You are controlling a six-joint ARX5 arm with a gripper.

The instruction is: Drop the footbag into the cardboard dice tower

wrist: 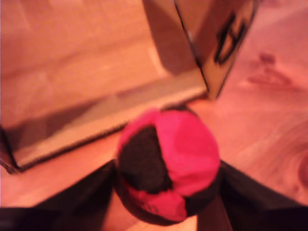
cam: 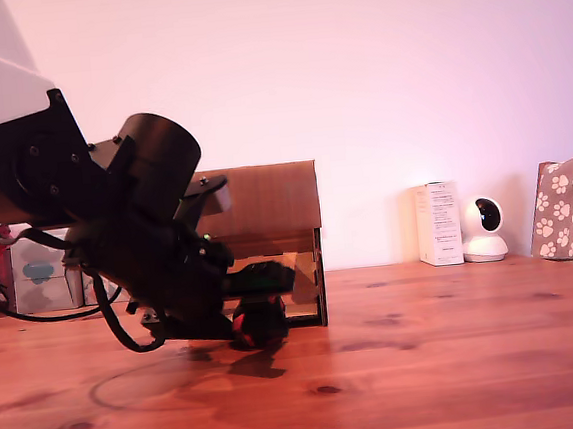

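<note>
In the wrist view the red and black footbag [wrist: 168,163] sits between my two black fingers [wrist: 82,199], and my gripper [wrist: 166,192] is shut on it. The brown cardboard dice tower [wrist: 96,72] stands just beyond the footbag, its front opening and sloped ramp facing me. In the exterior view my gripper [cam: 258,322] is low over the wooden table, right in front of the tower's [cam: 265,201] opening. Only a red patch of the footbag [cam: 241,325] shows there. Whether the footbag touches the table cannot be told.
On the exterior view's right, a white upright carton [cam: 438,223], a small white camera [cam: 484,229] and a paw-print box [cam: 572,208] stand by the wall. A patterned box [cam: 46,276] and black cables [cam: 34,315] are behind the arm on the left.
</note>
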